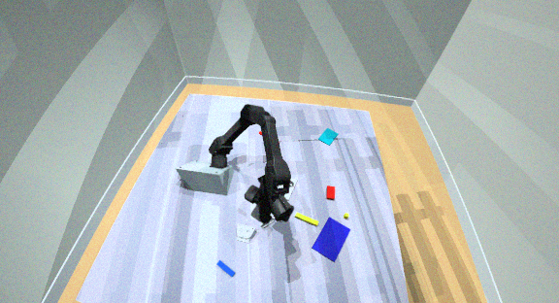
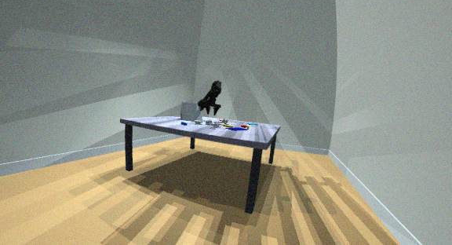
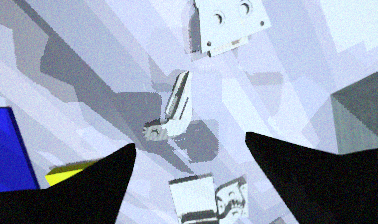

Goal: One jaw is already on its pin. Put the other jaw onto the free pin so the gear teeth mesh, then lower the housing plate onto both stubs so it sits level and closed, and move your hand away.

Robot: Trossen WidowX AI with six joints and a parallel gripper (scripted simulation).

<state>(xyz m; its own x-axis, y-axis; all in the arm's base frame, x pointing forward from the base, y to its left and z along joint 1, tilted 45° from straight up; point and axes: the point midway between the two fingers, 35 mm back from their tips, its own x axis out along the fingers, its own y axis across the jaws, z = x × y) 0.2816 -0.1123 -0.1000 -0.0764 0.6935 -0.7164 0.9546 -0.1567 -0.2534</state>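
My claw (image 1: 266, 222) (image 2: 212, 113) (image 3: 192, 142) is wide open, empty; next, I'd grip the 1 loose geared jaw (image 3: 182, 112), mid-frame.
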